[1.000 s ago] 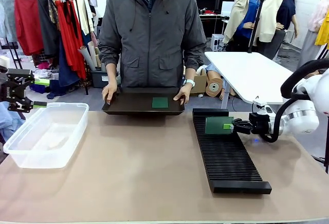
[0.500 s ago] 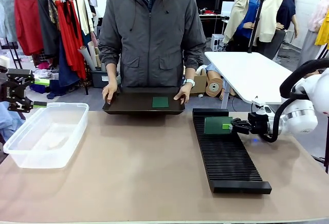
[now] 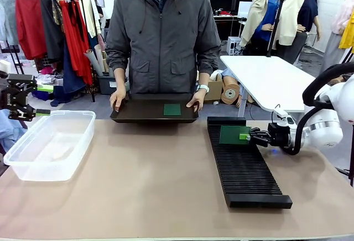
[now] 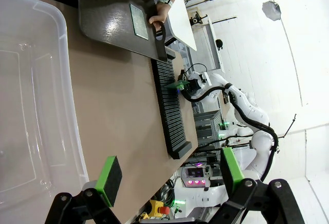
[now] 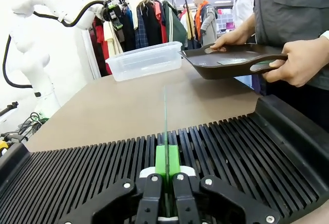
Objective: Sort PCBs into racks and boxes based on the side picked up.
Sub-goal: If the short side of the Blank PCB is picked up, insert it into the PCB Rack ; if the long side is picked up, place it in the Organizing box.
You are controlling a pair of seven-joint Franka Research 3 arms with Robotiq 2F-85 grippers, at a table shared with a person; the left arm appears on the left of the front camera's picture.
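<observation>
1. One board is in play right now. The right tool (image 3: 244, 136) is clamped shut on the edge of a PCB (image 3: 232, 135) and holds it upright over the far end of the rack (image 3: 246, 174), right of centre in the front view.
2. Progress-wise I'd call this early. The rest of the rack's slots look bare. The clear box (image 3: 38, 170) at the left of the frame seems to have no boards in it, though there's a pale smudge at its bottom and I can't tell what it is.
3. What's left, as I read it: seat this board and let go. Then deal with the second PCB (image 3: 172, 109) lying flat on the dark tray (image 3: 144, 111). The person's hands (image 3: 118, 98) hold that tray at top centre, at the far edge of the surface (image 3: 138, 186).
4. The left tool (image 4: 169, 170) has its jaws spread wide with nothing between the pads. It hangs beside the box at the far left.
5. On the views:
   - The right wrist view shows the board edge-on, a thin line running parallel with the slots, which the front view can't give you. I can't tell there whether its bottom edge is actually down in a slot.
   - The front view shows its plain green face.
   - The left wrist view looks into the box.
</observation>
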